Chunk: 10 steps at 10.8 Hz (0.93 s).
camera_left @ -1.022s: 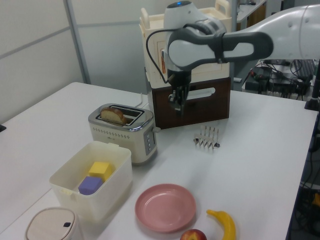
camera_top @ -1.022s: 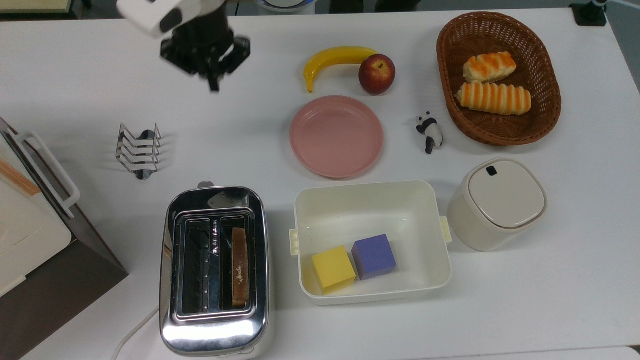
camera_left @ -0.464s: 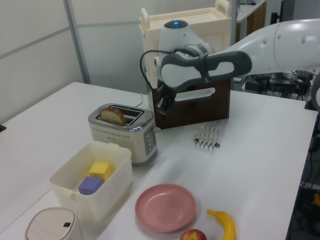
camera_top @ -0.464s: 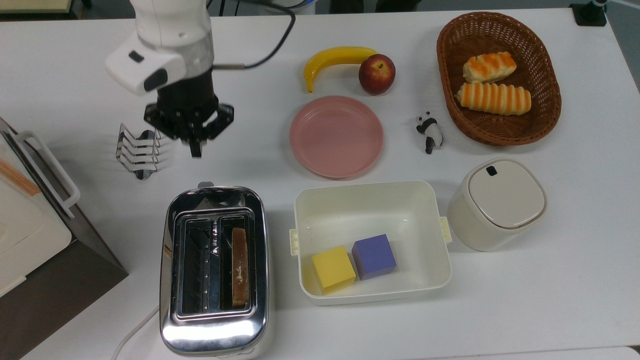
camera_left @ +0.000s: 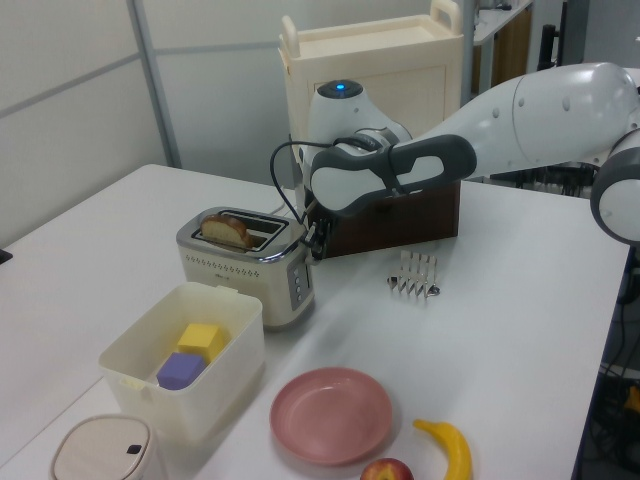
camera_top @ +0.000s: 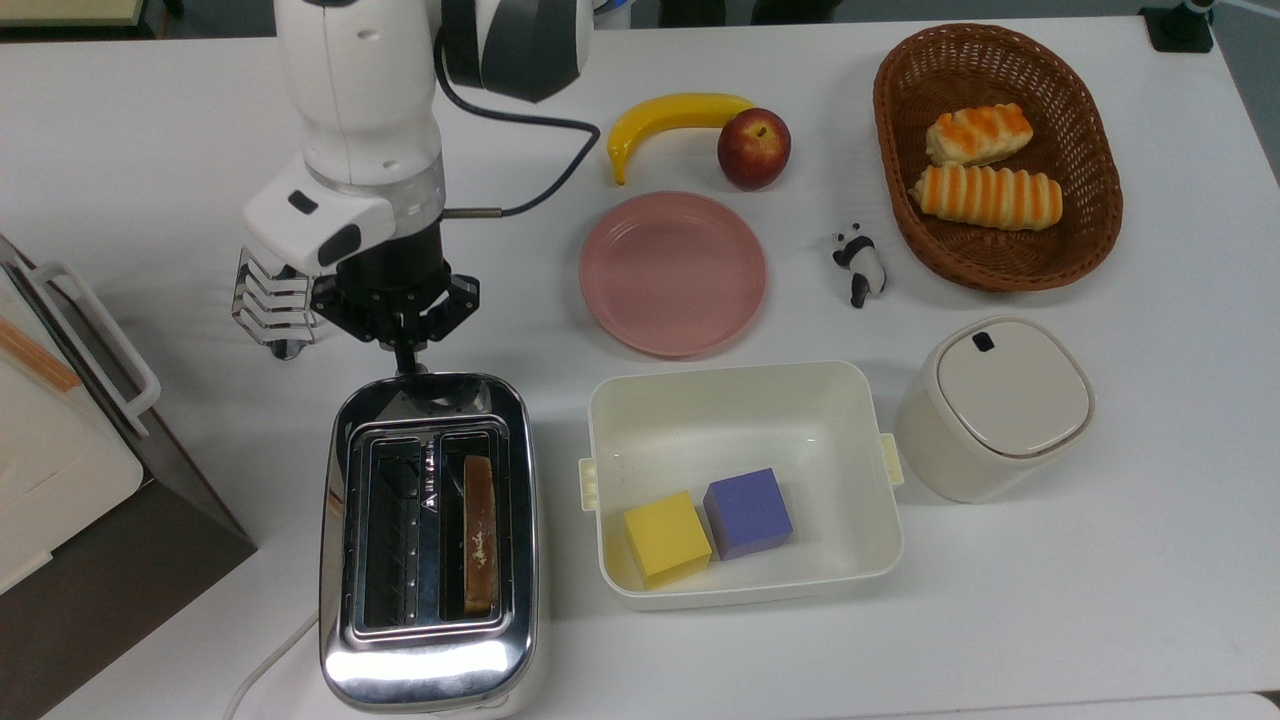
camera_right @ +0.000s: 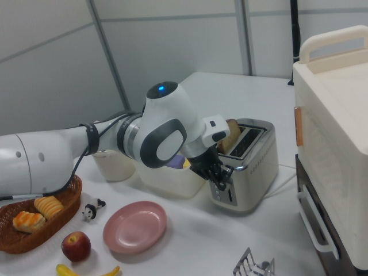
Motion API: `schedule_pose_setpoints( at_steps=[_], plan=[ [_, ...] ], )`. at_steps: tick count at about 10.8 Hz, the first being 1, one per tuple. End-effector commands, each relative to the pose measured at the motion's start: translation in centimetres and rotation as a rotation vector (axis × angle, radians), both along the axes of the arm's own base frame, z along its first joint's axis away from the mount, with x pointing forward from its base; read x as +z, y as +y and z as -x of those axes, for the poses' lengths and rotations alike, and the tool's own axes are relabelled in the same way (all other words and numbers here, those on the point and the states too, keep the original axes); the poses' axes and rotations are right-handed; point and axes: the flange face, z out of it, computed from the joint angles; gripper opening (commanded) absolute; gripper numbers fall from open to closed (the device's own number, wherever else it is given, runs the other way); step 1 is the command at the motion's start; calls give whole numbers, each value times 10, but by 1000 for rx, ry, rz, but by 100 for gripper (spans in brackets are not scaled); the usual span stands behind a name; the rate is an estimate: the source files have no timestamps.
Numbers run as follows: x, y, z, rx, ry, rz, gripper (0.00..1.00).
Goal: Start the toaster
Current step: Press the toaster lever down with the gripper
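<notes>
The toaster [camera_top: 430, 540] stands on the white table [camera_top: 1100, 560] near the top view's lower left, its chrome top up and a slice of bread [camera_top: 480, 535] standing in the slot nearer the top view's right. A white cord [camera_top: 265, 665] leaves its lower end in the top view. The hand [camera_top: 405, 365] points down at the toaster's upper end in the top view, its fingers pressed together into one narrow tip just at the edge of the chrome. In the left view the hand [camera_left: 318, 240] sits against the toaster's [camera_left: 245, 265] control end, and in the right view it [camera_right: 221, 183] is close in front of the toaster's [camera_right: 247, 167] end face. A small wire rack [camera_top: 270, 310] lies just beside the arm on the top view's left. A cream tub [camera_top: 740, 400] with a yellow block [camera_top: 665, 535] and a purple block [camera_top: 748, 512] stands just beside the toaster on the top view's right, and a pink plate [camera_top: 672, 272] lies above the tub.
</notes>
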Motion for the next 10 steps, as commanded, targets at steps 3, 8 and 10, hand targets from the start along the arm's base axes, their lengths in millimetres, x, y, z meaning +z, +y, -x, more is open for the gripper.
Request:
schedule_pose_setpoints(
  at_steps=[3, 8, 10],
  plan=[
    [-48, 5, -18, 8, -23, -1, 0],
    [-111, 2, -20, 8, 61, 5, 0],
    [-97, 1, -21, 2, 41, 2, 0]
  ],
)
